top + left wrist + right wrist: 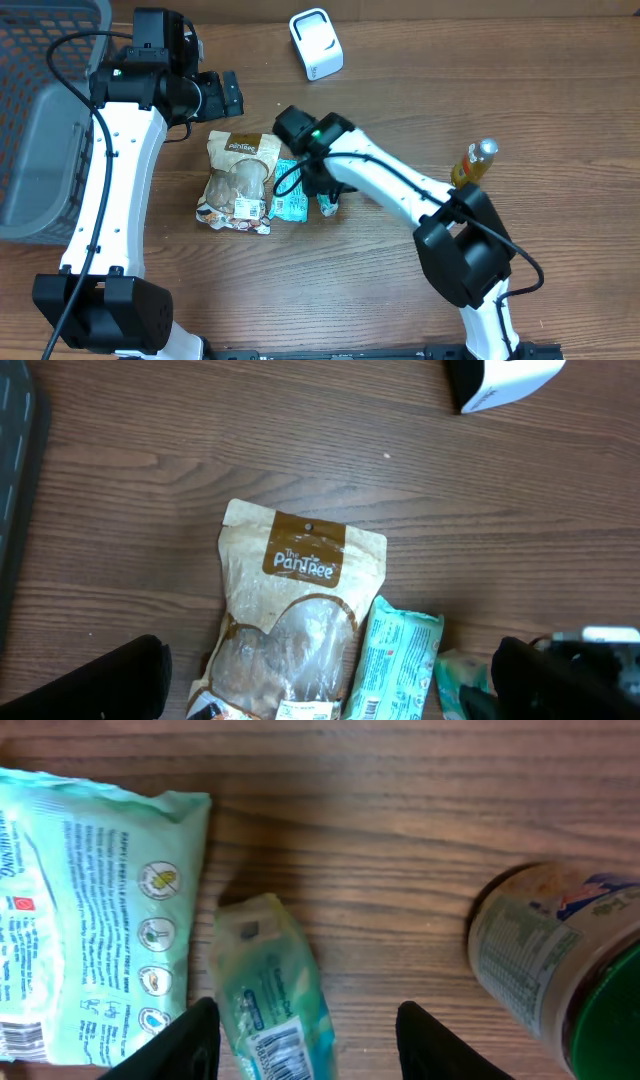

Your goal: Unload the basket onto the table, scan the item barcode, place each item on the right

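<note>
Three items lie mid-table: a brown Pan Tree pouch, a flat mint-green packet, and a small green packet with its barcode facing up. My right gripper hangs open over the small packet, which lies on the table close to the left finger, with a gap to the right finger. My left gripper is wide open above the pouch, holding nothing. The white scanner stands at the back.
A grey mesh basket fills the far left. An orange bottle with a silver cap stands to the right of the right arm. A labelled jar with a green lid lies close to the right of my right gripper.
</note>
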{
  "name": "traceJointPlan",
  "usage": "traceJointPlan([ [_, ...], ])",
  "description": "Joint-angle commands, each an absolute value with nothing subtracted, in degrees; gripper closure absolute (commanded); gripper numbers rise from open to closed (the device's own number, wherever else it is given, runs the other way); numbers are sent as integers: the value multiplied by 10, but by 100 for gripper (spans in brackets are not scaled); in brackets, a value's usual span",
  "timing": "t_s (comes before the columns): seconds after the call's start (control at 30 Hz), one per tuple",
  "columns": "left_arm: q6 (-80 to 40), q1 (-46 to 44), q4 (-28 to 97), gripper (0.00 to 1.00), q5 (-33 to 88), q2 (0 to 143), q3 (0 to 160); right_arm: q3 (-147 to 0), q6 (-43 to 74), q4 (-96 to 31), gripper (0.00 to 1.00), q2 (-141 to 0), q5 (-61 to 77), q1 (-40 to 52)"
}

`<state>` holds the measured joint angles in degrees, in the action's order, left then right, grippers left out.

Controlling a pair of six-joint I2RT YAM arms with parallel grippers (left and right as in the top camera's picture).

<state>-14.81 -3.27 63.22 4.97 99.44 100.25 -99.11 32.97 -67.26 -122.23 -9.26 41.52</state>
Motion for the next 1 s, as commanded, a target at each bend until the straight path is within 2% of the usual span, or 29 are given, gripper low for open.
traceJointPlan([
  [0.0,-141,-31,632,0,56,995,1010,-999,331,-676,46,-1209,-45,415],
  [0.5,-141,-31,632,0,56,995,1010,-941,332,-625,51,-1209,-28,417],
  [0.73,-141,-31,632,0,56,995,1010,-941,332,-623,51,-1209,-26,417],
  [0.83,-141,-31,632,0,56,995,1010,-941,332,-622,35,-1209,-26,417],
  [0.87,-141,-31,632,0,56,995,1010,-941,332,-622,24,-1209,-26,417],
  [0.9,-141,-31,632,0,56,995,1010,-941,332,-622,0,-1209,-26,417],
  [0.97,-141,-31,632,0,56,995,1010,-941,332,-618,0,-1209,-26,417],
])
